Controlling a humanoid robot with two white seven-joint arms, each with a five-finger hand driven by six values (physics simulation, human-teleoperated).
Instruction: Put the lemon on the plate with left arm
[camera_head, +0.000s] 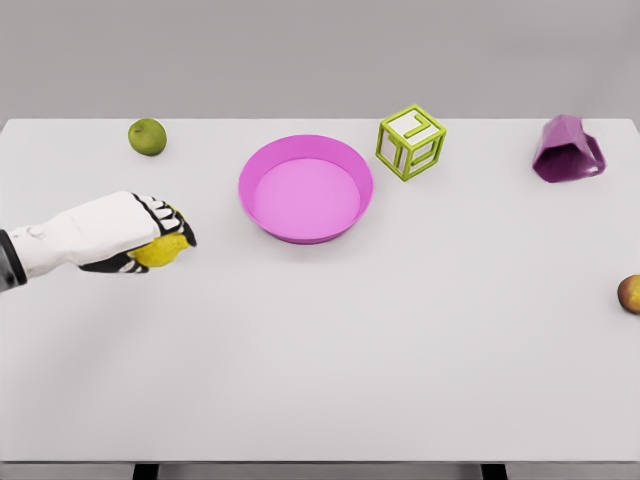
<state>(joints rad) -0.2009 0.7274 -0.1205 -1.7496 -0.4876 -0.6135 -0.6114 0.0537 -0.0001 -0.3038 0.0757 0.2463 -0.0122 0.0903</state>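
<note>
We are clamping the lemon (162, 250) in our left hand (140, 232) at the table's (350, 350) left side, and the plate (305, 188) is lying toward two o'clock, well apart.

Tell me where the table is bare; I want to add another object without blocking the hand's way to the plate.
Bare: the near half of the table, except for the round fruit at its right edge. Crowded: the far row of lime, plate, cube, purple shape. Avoid the gap between the left hand holding the lemon and the plate.
</note>
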